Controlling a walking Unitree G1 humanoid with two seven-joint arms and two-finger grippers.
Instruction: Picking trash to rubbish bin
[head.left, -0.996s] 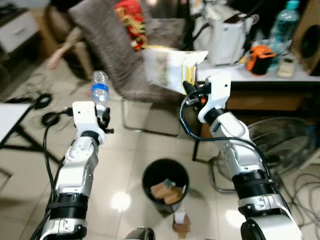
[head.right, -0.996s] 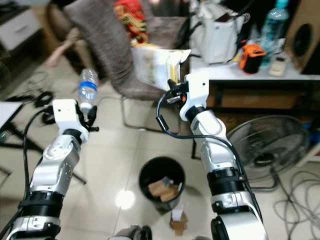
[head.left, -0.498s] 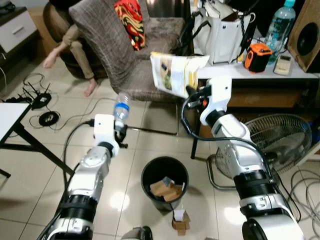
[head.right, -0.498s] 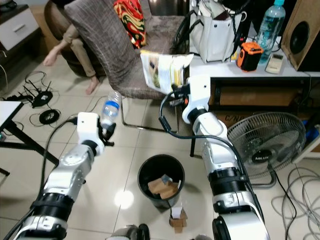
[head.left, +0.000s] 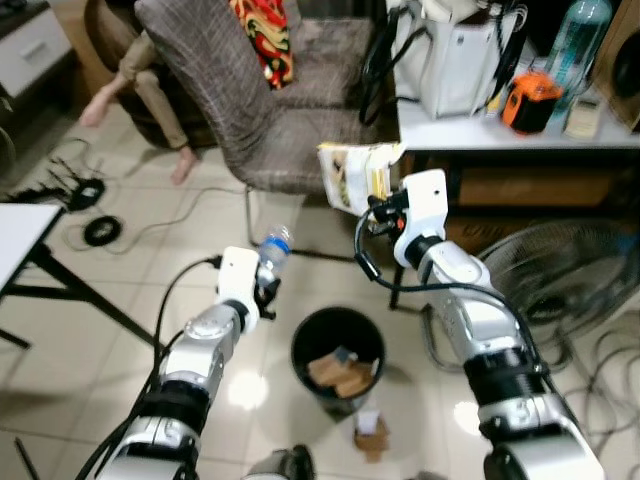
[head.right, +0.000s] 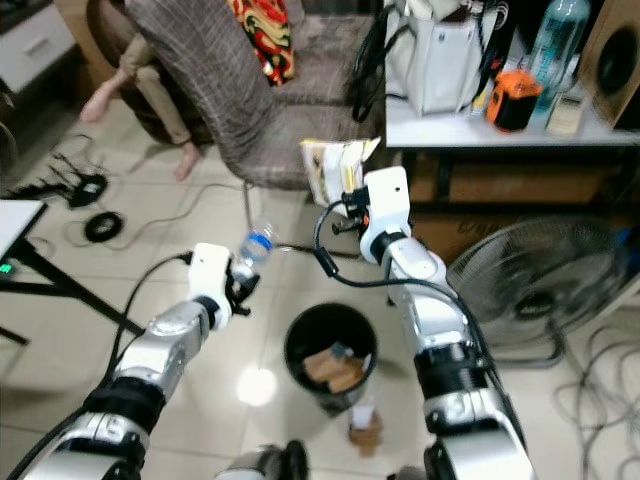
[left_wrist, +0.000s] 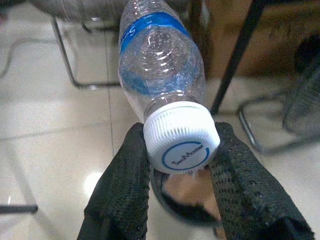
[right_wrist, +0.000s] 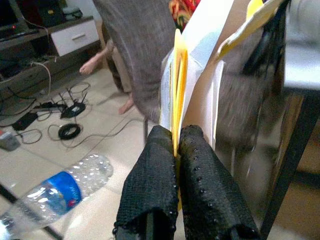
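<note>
Trash in two forms is in our grippers: a clear plastic bottle (head.left: 273, 247) with a blue label and a flattened yellow and white paper carton (head.left: 355, 177). Nearest to us on the tiled floor sits a small cardboard scrap (head.left: 371, 430), and just beyond it stands the round black rubbish bin (head.left: 338, 358), with brown cardboard pieces already inside. Our left gripper (left_wrist: 175, 175) is to the left of the bin and a little above its rim; its two black fingers (left_wrist: 122, 187) are closed to about the width of the bottle's white cap (left_wrist: 181, 144), pinching the bottle at the neck, and the bottle points up and away from us. Through the gap under the cap we look down on the dark bin mouth. Our right gripper (right_wrist: 175, 150) is raised higher, beyond the bin and slightly to its right, with its fingers pressed nearly together on the lower edge of the carton, which stands upright above them. Behind the carton is a grey fabric chair (head.left: 250, 90) with a red patterned cloth (head.left: 266, 35) draped over its back. To the right a white table (head.left: 520, 130) carries a white bag (head.left: 455, 60), an orange object (head.left: 530, 100) and a tall water bottle (head.left: 575, 40), and a floor fan (head.left: 560, 285) sits under its edge. At far left, a person's bare foot (head.left: 95, 108) and black cables (head.left: 85, 195) lie on the floor.
</note>
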